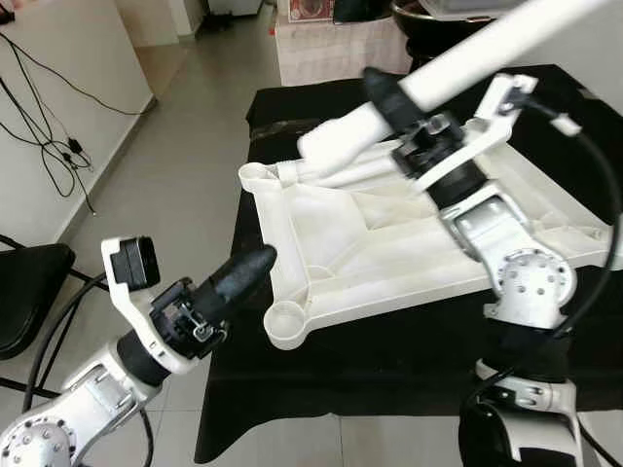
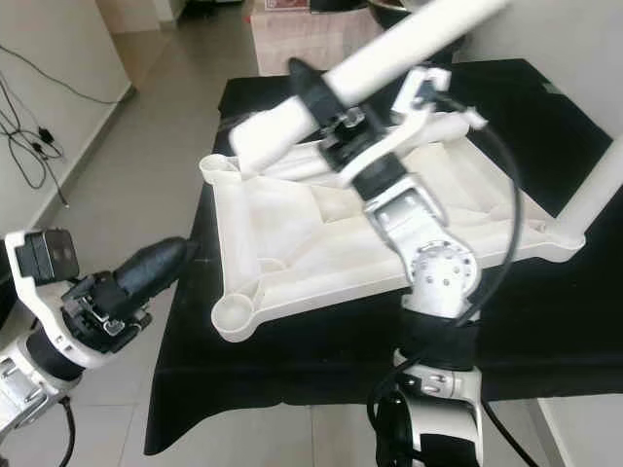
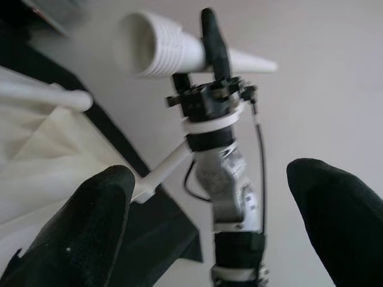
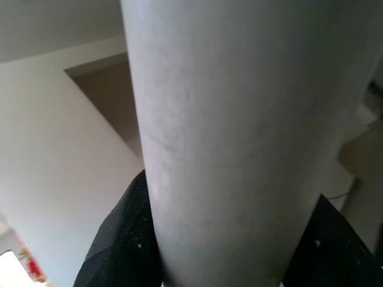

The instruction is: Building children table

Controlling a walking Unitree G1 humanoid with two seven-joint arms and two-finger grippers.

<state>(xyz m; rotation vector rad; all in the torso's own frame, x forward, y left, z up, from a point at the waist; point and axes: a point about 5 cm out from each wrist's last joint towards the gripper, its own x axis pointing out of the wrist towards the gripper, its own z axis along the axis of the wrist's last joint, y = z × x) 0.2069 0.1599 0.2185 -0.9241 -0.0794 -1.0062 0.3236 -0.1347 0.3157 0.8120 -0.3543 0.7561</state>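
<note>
**Leg held ready over the upturned top**

Left claw (image 1: 255,265), fingers spread and empty, waits beside the near corner socket (image 1: 287,324). Beyond, the right claw (image 2: 326,92) clamps a white table leg (image 1: 506,39), presumably aiming it at the inverted tabletop (image 1: 389,243) on the black desk (image 1: 389,360).

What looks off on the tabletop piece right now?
The white tabletop lies upside down on the black cloth, its near corner socket inside the cloth's edge. The right end effector holds a white leg above it. Nothing looks damaged.
</note>
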